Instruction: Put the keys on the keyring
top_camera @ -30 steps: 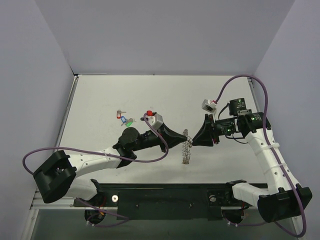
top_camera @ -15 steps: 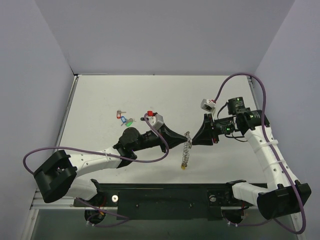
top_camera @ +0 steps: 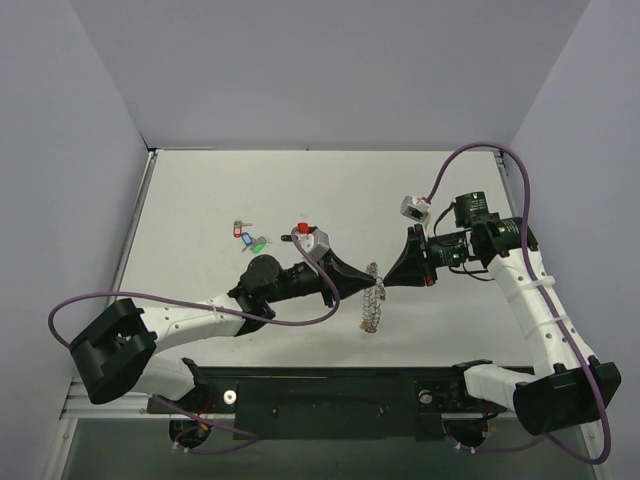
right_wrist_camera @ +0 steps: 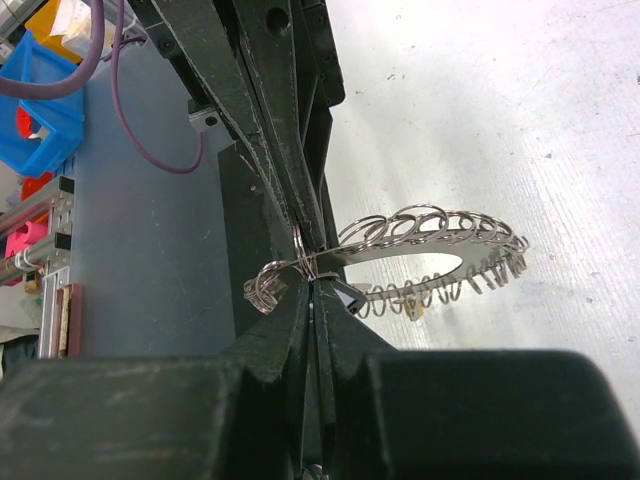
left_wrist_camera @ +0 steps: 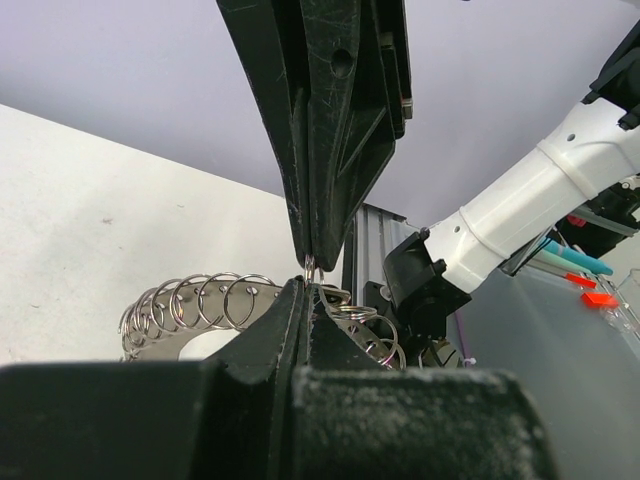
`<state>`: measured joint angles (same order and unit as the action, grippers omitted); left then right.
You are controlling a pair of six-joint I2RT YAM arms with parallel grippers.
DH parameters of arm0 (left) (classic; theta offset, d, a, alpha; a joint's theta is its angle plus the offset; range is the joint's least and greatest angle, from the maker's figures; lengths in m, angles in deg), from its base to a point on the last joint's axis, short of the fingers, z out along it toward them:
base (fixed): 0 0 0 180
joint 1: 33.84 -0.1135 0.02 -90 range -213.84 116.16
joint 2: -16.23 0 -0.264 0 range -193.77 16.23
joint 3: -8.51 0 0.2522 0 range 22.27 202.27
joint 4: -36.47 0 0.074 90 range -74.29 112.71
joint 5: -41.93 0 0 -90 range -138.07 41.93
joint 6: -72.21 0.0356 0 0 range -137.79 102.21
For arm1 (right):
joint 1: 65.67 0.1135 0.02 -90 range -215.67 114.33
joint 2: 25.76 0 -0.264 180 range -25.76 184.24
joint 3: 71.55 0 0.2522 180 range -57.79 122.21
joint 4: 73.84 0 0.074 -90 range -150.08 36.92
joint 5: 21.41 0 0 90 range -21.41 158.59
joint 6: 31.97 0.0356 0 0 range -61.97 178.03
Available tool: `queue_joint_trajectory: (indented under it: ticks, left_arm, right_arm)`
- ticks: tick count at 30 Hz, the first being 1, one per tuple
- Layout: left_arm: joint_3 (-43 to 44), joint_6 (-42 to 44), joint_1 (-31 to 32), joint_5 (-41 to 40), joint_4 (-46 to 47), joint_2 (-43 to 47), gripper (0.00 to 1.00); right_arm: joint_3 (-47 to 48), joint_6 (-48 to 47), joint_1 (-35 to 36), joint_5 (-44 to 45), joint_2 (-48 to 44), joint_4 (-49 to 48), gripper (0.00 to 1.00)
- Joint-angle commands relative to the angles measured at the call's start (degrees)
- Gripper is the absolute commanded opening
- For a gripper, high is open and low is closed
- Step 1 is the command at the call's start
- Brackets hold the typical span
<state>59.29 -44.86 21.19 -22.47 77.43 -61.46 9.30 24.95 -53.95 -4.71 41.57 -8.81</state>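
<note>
With the left hand and right hand both pinched shut on the keyring, pulling apart could have bent it or slipped it free.

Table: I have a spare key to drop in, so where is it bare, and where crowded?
Bare: the far strip of the table between back wall and arms, and the near-right patch between keyring and right arm. Crowded: the middle, where left end effector and right end effector pinch the keyring, and around the keys.

Mid-table: keyring between left gripper and right gripper, touching both; keys lie farther left, well apart.
</note>
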Motion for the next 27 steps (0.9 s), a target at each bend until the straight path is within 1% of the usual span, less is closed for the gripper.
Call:
queue_joint_trajectory:
  ticks: [1, 4, 5, 6, 7, 8, 9, 10, 14, 17, 21, 22, 23, 24, 25, 26, 27]
  left_arm:
    - [2.36, -0.97, 0.17, 0.24, 6.89, 0.70, 0.00]
    - [1.57, -0.97, 0.17, -0.64, 8.03, 1.31, 0.00]
    - [1.13, -0.97, 0.17, -0.91, 8.38, 1.57, 0.00]
    - [0.87, -0.79, 0.17, -1.26, 9.08, 1.93, 0.00]
    - [0.43, -0.70, 0.17, -1.43, 9.44, 2.19, 0.00]
    - [0.17, -0.62, 0.17, -1.70, 10.49, 2.37, 0.00]
    - [-0.45, -0.53, 0.17, -1.79, 11.10, 2.63, 0.00]
    - [-0.71, -0.61, 0.17, -1.87, 12.24, 2.72, 0.00]
    - [-1.86, -0.18, 0.17, -2.40, 14.71, 3.16, 0.00]
    - [-2.30, -0.09, 0.17, -2.40, 16.29, 2.99, 0.00]
    - [-2.56, -0.35, 0.17, -2.40, 17.35, 2.54, 0.00]
    - [-2.56, -0.35, 0.17, -2.23, 17.26, 2.37, 0.00]
    - [-2.56, -0.35, 0.08, -2.05, 17.00, 2.37, 0.00]
    - [-2.56, -0.27, 0.08, -1.70, 16.65, 2.37, 0.00]
    - [-2.65, -0.18, 0.00, -1.26, 16.30, 2.28, 0.00]
    - [-2.65, -0.18, -0.01, -1.09, 16.12, 2.28, 0.00]
    - [-2.74, -0.09, -0.09, -0.56, 15.77, 2.45, 0.00]
  right_arm:
    - [1.03, -0.50, 0.58, -1.32, -0.36, 0.77, 0.00]
    - [0.41, 3.26, 0.49, -0.45, -0.97, -1.16, 0.00]
    - [-0.37, 4.94, 0.49, 0.08, -1.23, -3.26, 0.00]
    - [-0.90, 8.87, 0.49, 0.95, -1.58, -6.41, 0.00]
    - [-2.30, 10.82, 0.49, 1.40, -1.94, -8.18, 0.00]
    - [-3.36, 15.98, 0.49, 2.10, -2.55, -12.55, 0.00]
    - [-4.94, 18.20, 0.49, 2.37, -3.16, -14.59, 0.00]
    - [-6.60, 22.32, 0.49, 2.54, -3.61, -18.36, 0.00]
    - [-8.64, 29.72, 0.40, 2.20, -4.22, -24.53, 0.00]
    - [-9.26, 33.07, 0.49, 1.67, -4.05, -26.83, 0.00]
    - [-8.82, 32.99, 0.49, 0.88, -4.14, -27.62, 0.00]
    - [-7.95, 32.12, 0.23, 0.44, -4.22, -25.88, 0.01]
    - [-6.98, 28.81, 0.05, 0.26, -4.22, -24.21, 0.07]
    - [-5.06, 27.03, -0.47, -0.26, -4.14, -20.37, 0.09]
    - [-4.34, 23.45, -0.65, -0.35, -4.05, -18.76, 0.13]
    - [-2.77, 21.85, -1.17, -0.70, -4.05, -15.96, 0.14]
    - [-2.23, 19.83, -1.44, -1.14, -4.14, -14.28, 0.18]
